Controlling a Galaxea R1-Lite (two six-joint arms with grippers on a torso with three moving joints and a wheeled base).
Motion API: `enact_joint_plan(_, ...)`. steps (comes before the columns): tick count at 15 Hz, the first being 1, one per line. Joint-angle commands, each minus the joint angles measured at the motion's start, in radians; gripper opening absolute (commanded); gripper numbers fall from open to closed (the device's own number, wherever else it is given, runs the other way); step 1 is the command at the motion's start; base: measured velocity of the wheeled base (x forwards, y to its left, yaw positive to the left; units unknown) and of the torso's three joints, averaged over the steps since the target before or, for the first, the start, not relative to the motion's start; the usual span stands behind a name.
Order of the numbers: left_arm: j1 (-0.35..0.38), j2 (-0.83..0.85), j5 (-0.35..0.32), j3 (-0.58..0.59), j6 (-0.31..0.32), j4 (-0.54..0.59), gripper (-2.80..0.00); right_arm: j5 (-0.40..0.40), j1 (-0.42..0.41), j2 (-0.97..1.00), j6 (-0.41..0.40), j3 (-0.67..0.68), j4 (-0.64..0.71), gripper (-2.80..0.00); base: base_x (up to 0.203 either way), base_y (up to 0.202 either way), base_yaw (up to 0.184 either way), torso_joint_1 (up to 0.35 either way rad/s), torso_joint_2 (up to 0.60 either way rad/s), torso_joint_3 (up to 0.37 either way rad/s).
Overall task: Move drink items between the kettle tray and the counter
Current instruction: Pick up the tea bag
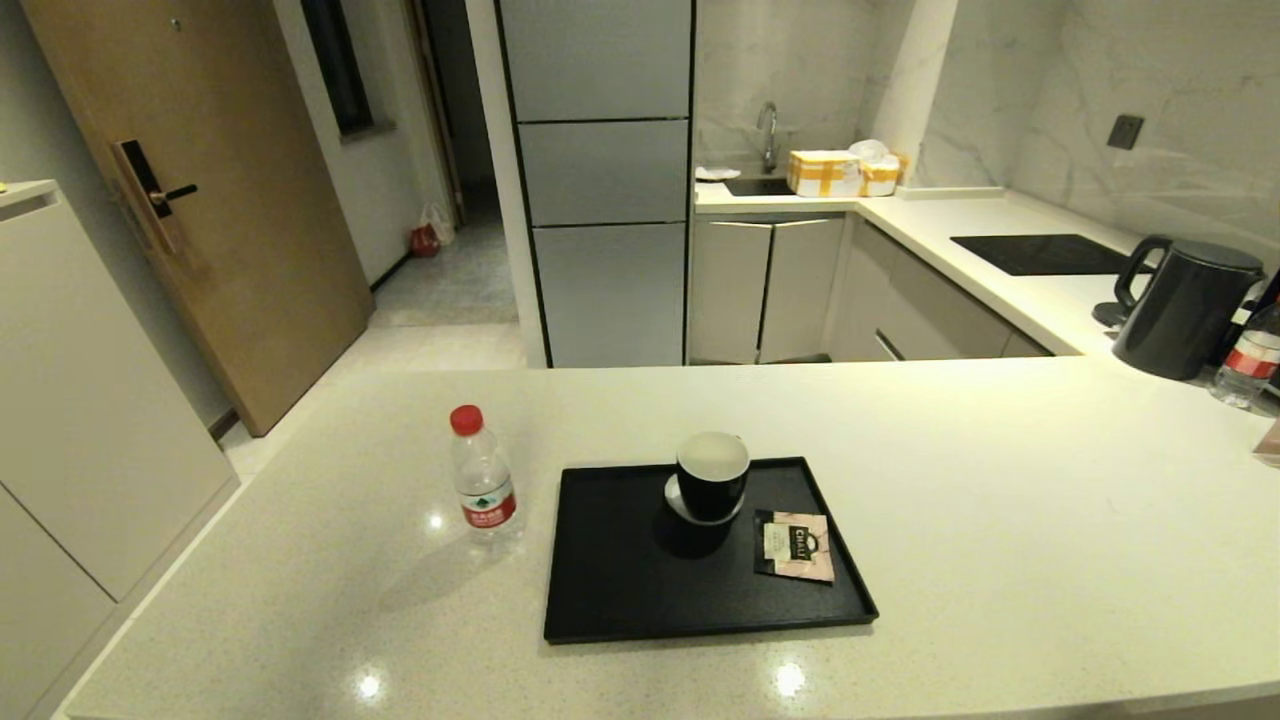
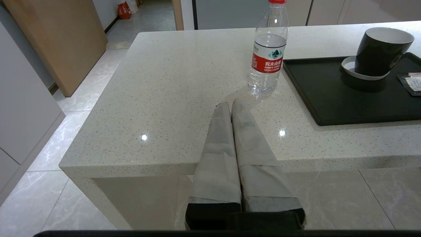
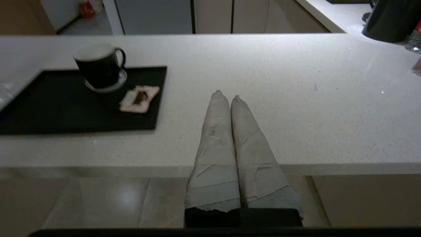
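The water bottle (image 1: 482,473) (image 2: 269,49) with red cap and red label stands upright on the cream counter (image 1: 1000,520), just left of the black tray (image 1: 620,590) (image 2: 329,98) (image 3: 49,112). The pink-and-black tea sachet (image 1: 795,545) (image 3: 139,98) lies flat in the tray's right part, beside the black cup. My left gripper (image 2: 230,104) is shut and empty, hovering at the counter's front edge, short of the bottle. My right gripper (image 3: 227,95) is shut and empty over the counter's front edge, right of the tray. Neither gripper shows in the head view.
A black cup with white inside (image 1: 712,475) sits on a saucer at the tray's back. A dark grey kettle (image 1: 1185,305) and a second bottle (image 1: 1250,360) stand at the far right. A black hob panel (image 1: 1045,253) lies behind.
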Motion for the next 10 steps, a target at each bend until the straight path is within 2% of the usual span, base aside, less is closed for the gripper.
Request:
enact_joint_plan(1,0.000,0.001,0.000,0.000,0.000,0.000,-2.80,0.013,0.000,0.166,0.052,-0.206,0.097,-2.80,0.000,0.000,0.000,0.000,0.00,0.000)
enact_joint_plan(3,0.001,0.001,0.000,0.000,0.000,-0.001,-2.80,0.024,-0.002,0.321,0.097,-0.396,0.269,-2.80,0.000,0.000,0.000,0.000,0.00,0.000)
enact_joint_plan(6,-0.001,0.001,0.000,0.000,0.000,0.000,-2.80,0.032,-0.002,0.588,0.143,-0.599,0.494,-2.80,0.000,0.000,0.000,0.000,0.00,0.000)
enact_joint_plan(8,-0.001,0.001,0.000,0.000,0.000,0.000,-2.80,0.036,0.003,0.766,0.157,-0.668,0.534,-2.80,0.000,0.000,0.000,0.000,0.00,0.000)
enact_joint_plan(10,-0.001,0.001,0.000,0.000,0.000,0.000,-2.80,0.045,0.025,0.909,0.170,-0.695,0.510,-2.80,0.000,0.000,0.000,0.000,0.00,0.000)
